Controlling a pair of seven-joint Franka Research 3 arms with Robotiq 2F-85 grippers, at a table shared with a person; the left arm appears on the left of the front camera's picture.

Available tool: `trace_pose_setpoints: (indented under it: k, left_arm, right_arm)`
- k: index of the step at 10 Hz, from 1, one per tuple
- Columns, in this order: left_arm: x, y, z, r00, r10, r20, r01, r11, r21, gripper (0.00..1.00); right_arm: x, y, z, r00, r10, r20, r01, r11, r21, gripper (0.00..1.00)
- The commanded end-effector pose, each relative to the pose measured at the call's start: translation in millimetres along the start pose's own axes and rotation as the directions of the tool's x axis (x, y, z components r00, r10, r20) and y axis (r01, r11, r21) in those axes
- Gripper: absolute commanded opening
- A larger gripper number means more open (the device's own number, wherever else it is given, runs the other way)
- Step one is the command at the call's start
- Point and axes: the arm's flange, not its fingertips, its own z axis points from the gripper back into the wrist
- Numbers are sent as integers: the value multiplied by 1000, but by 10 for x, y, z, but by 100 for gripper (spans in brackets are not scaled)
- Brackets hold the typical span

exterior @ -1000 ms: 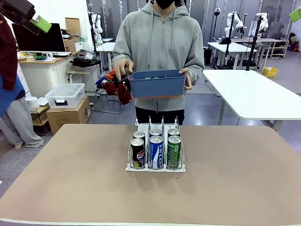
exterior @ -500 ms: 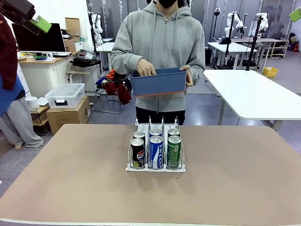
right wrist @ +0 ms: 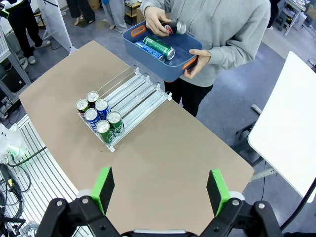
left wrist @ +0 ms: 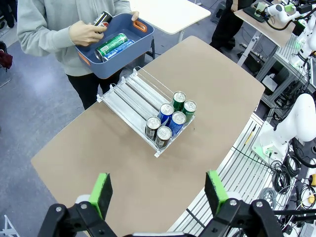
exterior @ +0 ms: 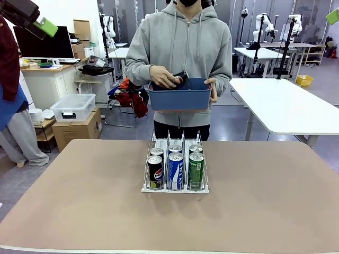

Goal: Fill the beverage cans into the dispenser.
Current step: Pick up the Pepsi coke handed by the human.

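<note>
Six cans [exterior: 175, 168] sit at the front of the rack [left wrist: 129, 96]. More lie in the bin [exterior: 178, 99] behind it, where a hand [exterior: 165, 78] holds one. Your left gripper [left wrist: 159, 191] and right gripper [right wrist: 160, 190] are empty, jaws apart.

Black angular two-finger left gripper [left wrist: 158, 192]: linked black bars, pale round pivot pins at joints, flat bright-green pads [left wrist: 101, 194] on fingertips. Black two-finger right gripper [right wrist: 160, 190]: same build, same pale pins, matching green rectangular pads [right wrist: 217, 191]. Person [exterior: 180, 53]: light-grey zip-front hooded sweatshirt, two drawcords down chest, long loose grey sleeves [exterior: 139, 55] ending in ribbed cuffs, dark trousers [exterior: 169, 128] below hem.
</note>
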Motion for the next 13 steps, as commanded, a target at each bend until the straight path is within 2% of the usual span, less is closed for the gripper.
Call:
trace_pose_setpoints:
  k: [1, 13]
  left_arm:
    - [-13, 6, 9, 1000, 2, -1, -2, 1000, -15, 100]
    - [-13, 6, 9, 1000, 2, -1, -2, 1000, -15, 100]
  right_arm:
    - [-7, 5, 1, 1000, -1, -2, 1, 1000, 7, 100]
    - [-7, 5, 1, 1000, -1, -2, 1, 1000, 7, 100]
